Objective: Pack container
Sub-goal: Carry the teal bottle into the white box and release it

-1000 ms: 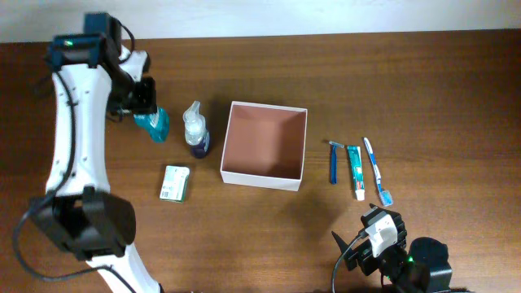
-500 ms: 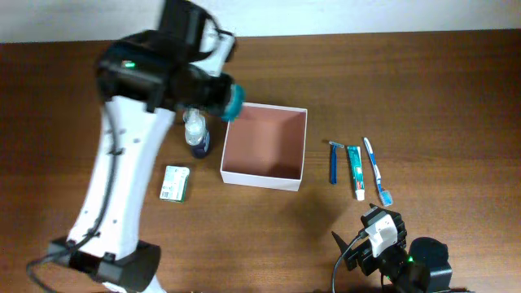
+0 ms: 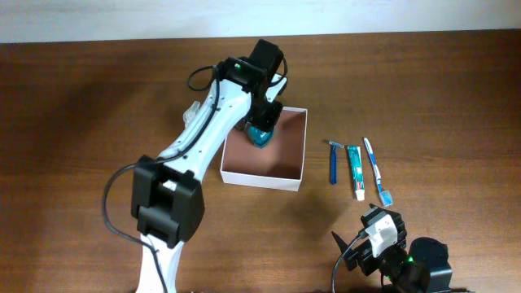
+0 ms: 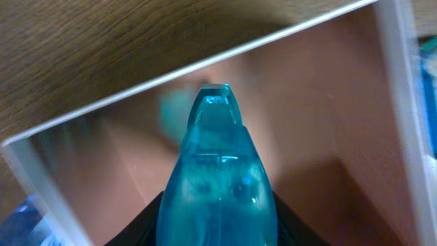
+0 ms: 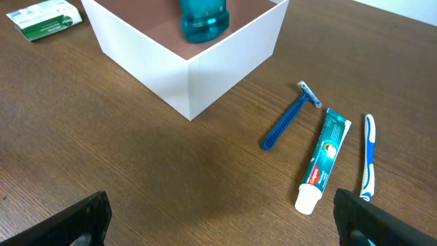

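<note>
Overhead view, packing step: your left gripper is clamped on the teal bottle, which hangs over the far half of the container, the white cardboard one sitting mid-table; whether the bottle touches the floor cannot be told; your right gripper rests spread wide and empty near the toothbrush. Likely faults: releasing above the floor would probably let the bottle tip or bounce against a wall; a descent too near the far rim could catch cardboard; fingers dragging a wall on retreat might shift the light container.
</note>
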`<state>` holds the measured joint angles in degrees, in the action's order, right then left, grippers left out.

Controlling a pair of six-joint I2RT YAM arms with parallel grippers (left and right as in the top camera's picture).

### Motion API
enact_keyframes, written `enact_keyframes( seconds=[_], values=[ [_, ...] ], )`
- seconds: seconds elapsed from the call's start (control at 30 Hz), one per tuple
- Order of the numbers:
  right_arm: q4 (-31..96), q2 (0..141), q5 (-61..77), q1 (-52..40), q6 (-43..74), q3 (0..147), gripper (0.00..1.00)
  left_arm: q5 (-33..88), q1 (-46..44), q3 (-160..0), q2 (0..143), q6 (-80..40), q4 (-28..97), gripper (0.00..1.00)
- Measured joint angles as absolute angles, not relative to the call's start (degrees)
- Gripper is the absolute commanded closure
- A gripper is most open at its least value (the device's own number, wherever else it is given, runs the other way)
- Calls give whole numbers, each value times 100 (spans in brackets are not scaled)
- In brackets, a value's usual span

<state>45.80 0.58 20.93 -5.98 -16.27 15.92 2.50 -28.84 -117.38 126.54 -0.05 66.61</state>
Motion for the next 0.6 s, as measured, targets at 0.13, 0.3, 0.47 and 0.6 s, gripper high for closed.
enact_keyframes(
  seconds=[0.13, 0.3, 0.47, 0.6],
  values=[
    [4580, 58, 2093, -598, -1627, 1592, 1, 148, -2882, -11760, 12711, -8, 6534, 78],
    [4580, 58, 2093, -598, -1629, 1592, 1, -132, -2886, -11769, 12713, -3, 6563, 5],
    [4580, 58, 2093, -598, -1625, 1592, 1, -220, -2886, -12099, 12737, -1, 7491, 1],
    [4580, 58, 2093, -598, -1629, 1592, 1, -220, -2886, -12980, 12796, 1, 8455, 1]
  ],
)
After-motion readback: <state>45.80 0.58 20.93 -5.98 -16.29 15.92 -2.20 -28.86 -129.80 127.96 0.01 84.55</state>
